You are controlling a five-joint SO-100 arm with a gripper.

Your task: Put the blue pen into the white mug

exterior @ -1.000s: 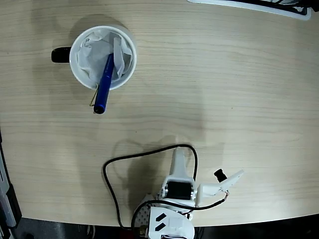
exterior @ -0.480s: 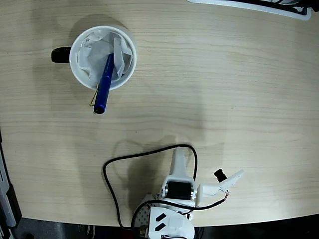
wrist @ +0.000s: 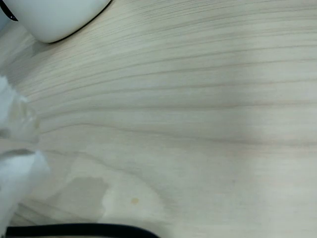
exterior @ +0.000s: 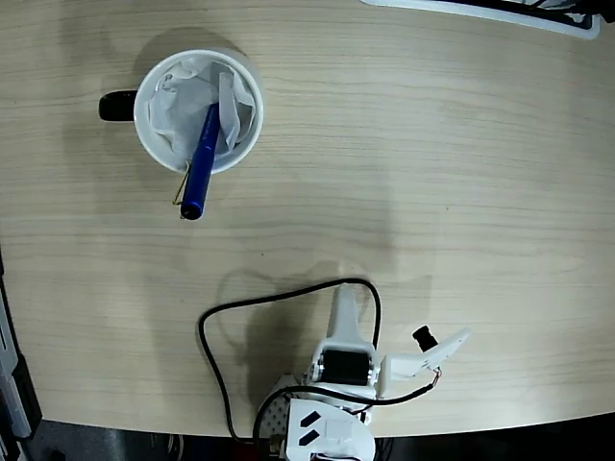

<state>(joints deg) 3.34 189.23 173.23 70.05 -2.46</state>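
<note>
Mug [exterior: 197,110], round, white and ceramic with a black handle, stood at the far left of the pale wooden table [exterior: 461,182] in the fixed view, crumpled white paper inside. The slim glossy blue pen [exterior: 200,161] leaned in it, tip buried in the paper, near end overhanging the rim. At the near edge, well apart from both, the white two-finger gripper [exterior: 404,341] appeared parted and empty. Judged placement done; good practice was to hold the arm folded clear, avoiding the black cable [exterior: 216,355].
</note>
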